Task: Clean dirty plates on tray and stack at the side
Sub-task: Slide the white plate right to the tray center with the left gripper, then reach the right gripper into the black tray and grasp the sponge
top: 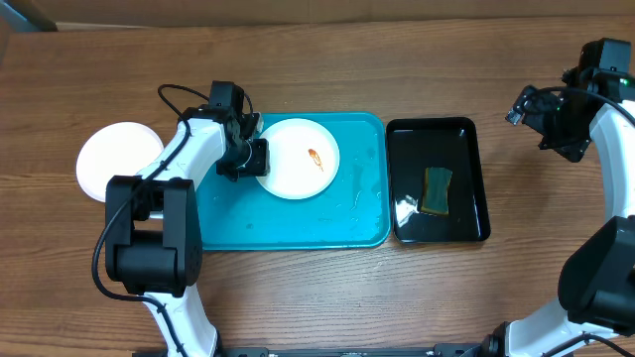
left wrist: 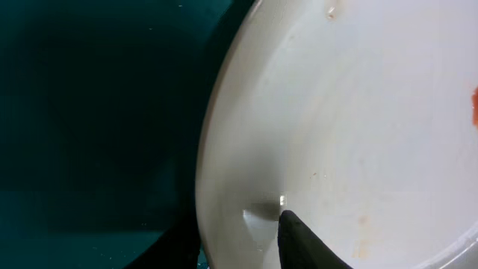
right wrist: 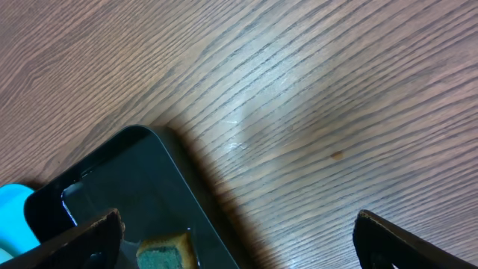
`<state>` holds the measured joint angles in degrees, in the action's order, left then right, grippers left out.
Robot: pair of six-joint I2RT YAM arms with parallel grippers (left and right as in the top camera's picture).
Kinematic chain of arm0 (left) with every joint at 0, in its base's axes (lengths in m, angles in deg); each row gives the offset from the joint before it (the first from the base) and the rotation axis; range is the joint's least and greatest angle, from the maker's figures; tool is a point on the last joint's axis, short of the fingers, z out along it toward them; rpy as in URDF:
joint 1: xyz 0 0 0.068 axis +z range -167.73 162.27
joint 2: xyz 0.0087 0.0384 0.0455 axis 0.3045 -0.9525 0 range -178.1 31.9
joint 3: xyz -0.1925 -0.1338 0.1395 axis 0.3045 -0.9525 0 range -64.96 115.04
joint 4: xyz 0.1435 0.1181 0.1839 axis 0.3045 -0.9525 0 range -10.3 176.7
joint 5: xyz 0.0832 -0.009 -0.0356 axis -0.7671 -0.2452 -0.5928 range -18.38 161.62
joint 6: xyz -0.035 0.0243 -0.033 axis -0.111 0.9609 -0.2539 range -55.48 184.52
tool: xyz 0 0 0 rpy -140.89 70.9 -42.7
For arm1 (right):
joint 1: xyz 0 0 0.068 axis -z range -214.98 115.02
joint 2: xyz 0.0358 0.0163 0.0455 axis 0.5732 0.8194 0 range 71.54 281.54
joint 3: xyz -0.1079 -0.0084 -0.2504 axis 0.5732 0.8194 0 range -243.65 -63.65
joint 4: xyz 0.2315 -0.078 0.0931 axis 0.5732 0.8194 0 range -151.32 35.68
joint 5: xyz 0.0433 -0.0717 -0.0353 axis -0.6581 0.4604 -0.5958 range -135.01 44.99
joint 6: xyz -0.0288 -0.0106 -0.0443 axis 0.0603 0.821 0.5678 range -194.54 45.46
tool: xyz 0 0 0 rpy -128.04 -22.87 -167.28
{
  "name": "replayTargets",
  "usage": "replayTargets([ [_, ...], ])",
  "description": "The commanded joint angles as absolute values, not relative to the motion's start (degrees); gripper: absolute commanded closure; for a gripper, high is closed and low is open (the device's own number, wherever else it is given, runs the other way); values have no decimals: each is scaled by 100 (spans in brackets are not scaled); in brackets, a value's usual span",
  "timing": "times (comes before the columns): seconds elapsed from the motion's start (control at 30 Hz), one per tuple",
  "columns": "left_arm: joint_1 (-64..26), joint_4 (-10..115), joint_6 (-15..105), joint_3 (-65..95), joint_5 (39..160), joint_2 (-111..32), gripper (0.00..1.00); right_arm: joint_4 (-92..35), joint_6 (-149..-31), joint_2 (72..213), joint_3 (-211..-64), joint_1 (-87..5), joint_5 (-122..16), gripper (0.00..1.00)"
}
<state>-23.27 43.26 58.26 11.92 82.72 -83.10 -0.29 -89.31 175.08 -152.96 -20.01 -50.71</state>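
Observation:
A white plate (top: pixel 298 164) with an orange smear (top: pixel 316 157) lies on the back part of the turquoise tray (top: pixel 298 223). My left gripper (top: pixel 254 157) is closing on its left rim. In the left wrist view one finger lies on the plate (left wrist: pixel 358 112), the other is outside the rim, and the gripper (left wrist: pixel 239 224) does not yet pinch the edge. A second white plate (top: pixel 119 161) sits on the table left of the tray. The green-rimmed plate is not in view. My right gripper (top: pixel 551 124) is open and empty above the table, far right.
A black tray (top: pixel 466 149) stands right of the turquoise tray and holds a yellow-green sponge (top: pixel 436 190) in a little water. The right wrist view shows that tray (right wrist: pixel 119 187), the sponge (right wrist: pixel 166 254) and bare wood between the open fingers (right wrist: pixel 239 246).

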Motion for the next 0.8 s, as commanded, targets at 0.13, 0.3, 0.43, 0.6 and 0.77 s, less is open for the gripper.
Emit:
replayTargets([
  [0.13,-2373,4348,5592,1166,8110,-8467,91,-59,-8931,17452,-15362,-1984,-5044,0],
  [0.3,-2508,4341,5507,1166,8136,-8467,96,-57,-8933,17452,-15362,-1984,-5044,0],
  [0.43,-2613,4350,5516,1166,8130,-8467,90,-437,-9108,17452,-15362,-1984,-5403,0],
  [0.6,-2635,4381,5531,1166,8127,-8467,75,286,-8946,17452,-15362,-2025,-6561,8],
  [0.77,-2637,4462,5529,1166,8127,-8467,73,1184,-8911,17452,-15329,-2561,-5901,31],
])
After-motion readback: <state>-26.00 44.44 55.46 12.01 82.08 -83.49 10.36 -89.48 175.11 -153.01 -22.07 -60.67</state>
